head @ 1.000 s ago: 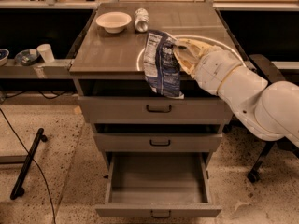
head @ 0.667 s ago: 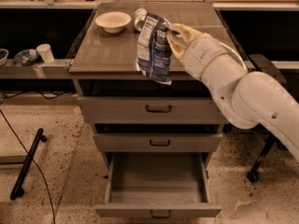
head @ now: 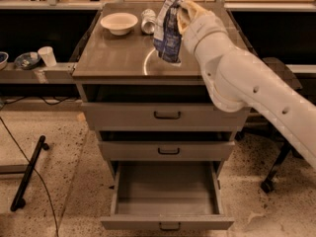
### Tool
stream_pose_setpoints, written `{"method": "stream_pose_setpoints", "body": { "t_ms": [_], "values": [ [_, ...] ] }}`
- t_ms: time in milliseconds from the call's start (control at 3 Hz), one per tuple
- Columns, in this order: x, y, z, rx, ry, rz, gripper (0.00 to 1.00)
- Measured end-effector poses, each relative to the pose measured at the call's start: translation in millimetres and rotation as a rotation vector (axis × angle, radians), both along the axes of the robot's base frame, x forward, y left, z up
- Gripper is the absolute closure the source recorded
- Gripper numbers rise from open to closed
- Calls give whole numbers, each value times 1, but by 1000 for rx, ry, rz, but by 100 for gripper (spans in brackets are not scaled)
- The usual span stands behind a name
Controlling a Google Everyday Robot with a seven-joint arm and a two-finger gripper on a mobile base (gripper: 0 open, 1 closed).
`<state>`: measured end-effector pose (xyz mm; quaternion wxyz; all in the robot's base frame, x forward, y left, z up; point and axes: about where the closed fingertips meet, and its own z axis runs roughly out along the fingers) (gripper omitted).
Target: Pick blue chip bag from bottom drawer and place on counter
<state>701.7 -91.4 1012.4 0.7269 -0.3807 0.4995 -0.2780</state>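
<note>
One blue chip bag (head: 167, 37) hangs clamped in my gripper (head: 179, 11) over the counter (head: 113, 59), near one bowl (head: 118, 22) and one can (head: 147, 20); bottom drawer (head: 167, 193) open.

White glossy arm (head: 237, 78), fat rounded shell segments, small dark holes dotted along the forearm, tan-yellow gripper (head: 183, 10) at its tip, above counter (head: 113, 58) rear

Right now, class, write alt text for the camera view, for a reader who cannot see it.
The gripper holds the bag by its top, over the counter. Below, the bottom drawer stands open, and a bowl and a can sit at the counter's back.
</note>
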Motion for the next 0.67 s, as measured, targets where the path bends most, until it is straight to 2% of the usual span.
{"method": "stream_pose_setpoints", "body": {
  "t_ms": [333,667],
  "values": [
    [23,-36,11,-6,11,-147,100],
    [38,-69,4,-39,62,-260,74]
  ]
}}
